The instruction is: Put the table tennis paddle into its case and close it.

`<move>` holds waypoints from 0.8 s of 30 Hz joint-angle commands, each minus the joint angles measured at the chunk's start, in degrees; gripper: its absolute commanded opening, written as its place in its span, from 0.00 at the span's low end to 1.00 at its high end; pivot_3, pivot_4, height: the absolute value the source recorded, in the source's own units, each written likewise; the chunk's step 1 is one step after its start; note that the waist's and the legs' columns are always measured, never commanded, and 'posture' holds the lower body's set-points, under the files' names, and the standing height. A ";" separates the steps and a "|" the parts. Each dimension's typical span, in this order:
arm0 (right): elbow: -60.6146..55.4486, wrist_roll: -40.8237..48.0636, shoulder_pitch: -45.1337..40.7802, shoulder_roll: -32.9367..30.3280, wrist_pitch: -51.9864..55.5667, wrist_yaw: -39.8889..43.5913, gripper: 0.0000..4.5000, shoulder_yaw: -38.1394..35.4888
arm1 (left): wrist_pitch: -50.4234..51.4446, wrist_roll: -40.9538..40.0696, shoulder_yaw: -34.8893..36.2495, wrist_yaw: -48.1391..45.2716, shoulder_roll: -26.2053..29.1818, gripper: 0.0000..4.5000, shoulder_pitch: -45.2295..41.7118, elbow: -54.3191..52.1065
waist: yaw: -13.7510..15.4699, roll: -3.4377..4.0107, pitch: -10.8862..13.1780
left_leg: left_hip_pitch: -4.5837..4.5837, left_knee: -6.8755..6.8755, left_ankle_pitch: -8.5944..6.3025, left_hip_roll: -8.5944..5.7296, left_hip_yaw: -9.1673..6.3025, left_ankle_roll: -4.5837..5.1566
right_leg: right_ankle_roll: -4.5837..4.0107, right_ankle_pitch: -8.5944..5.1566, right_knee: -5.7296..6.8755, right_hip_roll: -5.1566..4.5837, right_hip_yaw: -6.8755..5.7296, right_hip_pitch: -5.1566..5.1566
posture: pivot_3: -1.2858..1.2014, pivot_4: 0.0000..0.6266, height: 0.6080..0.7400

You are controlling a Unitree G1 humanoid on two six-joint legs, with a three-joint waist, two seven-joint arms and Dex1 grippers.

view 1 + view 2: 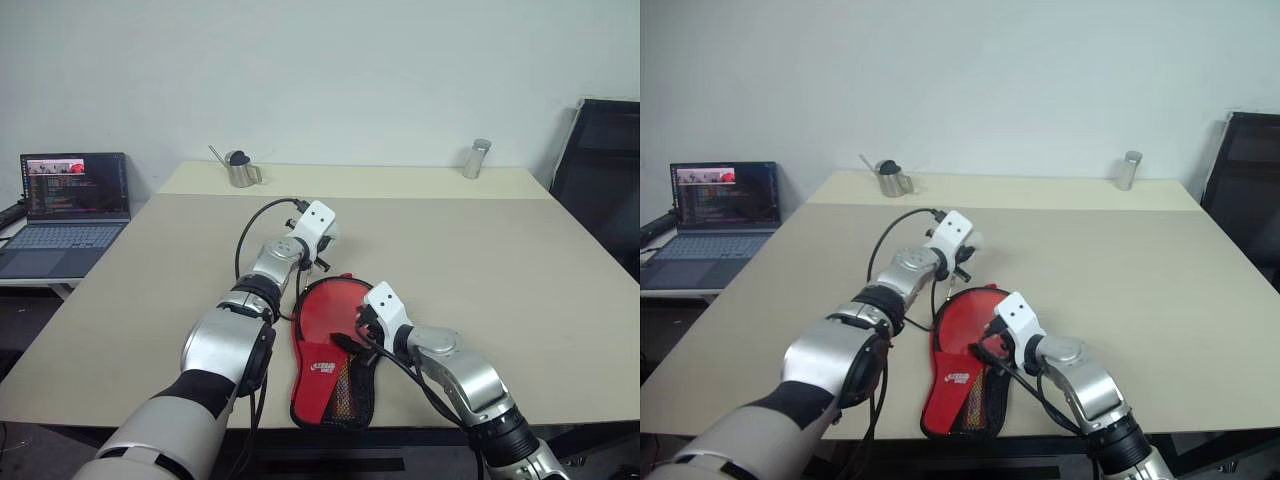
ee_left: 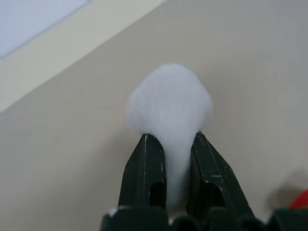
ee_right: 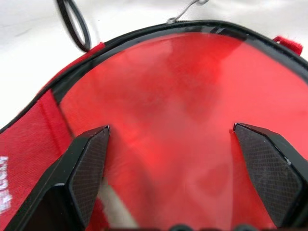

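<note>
One case (image 1: 330,365) lies near the front edge of the table (image 1: 520,290), red side up with its white logo and mesh pocket toward the robot. One paddle (image 3: 192,125) lies in its open round end, the glossy red face showing inside the black zip rim; the handle is hidden. A zip pull (image 3: 185,12) lies at the far rim of the case.

The right gripper (image 3: 171,159) hovers just over the paddle face, its two fingers spread wide and holding nothing. The left gripper (image 2: 174,159) is beyond the case's round end, above bare table, its two fingers pinched on one white fluffy tuft (image 2: 169,103) that bulges out past the tips.

At the table's far edge stand two metal things, well apart: one cup (image 1: 240,170) on the left and one cylinder (image 1: 476,159) on the right. One open laptop (image 1: 70,205) sits on a separate surface to the left. One black chair (image 1: 605,170) stands at the right.
</note>
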 commanded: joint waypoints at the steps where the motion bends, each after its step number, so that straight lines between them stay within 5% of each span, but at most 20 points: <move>1: 2.98 -0.20 4.66 -0.39 7.24 -0.28 1.00 3.77 | -3.05 2.17 -0.55 2.70 -0.93 0.04 -4.27 -1.17 | 0.01 0.00 0.00 | 0.00 -0.01 0.00 0.00 0.00 0.00 | 0.00 0.00 0.00 0.00 0.00 0.00 | 0.52 0.24 1.00; 15: -0.90 0.40 6.70 -1.02 9.94 -1.80 1.00 3.84 | -7.67 9.51 -5.18 4.72 -8.94 0.04 -7.74 -0.83 | 0.12 0.00 0.01 | -0.12 0.00 0.00 -0.03 -0.04 -0.01 | 0.03 -0.02 -0.04 -0.01 -0.05 -0.03 | 0.52 0.24 1.00; 24: -0.90 0.78 6.51 -1.16 10.16 -2.58 1.00 3.11 | -7.51 11.60 -7.93 -4.05 -12.96 0.04 -2.42 -0.54 | 0.14 0.08 -0.03 | -0.14 0.00 0.00 -0.05 -0.06 0.00 | 0.05 -0.03 -0.05 -0.01 -0.08 -0.03 | 0.52 0.24 1.00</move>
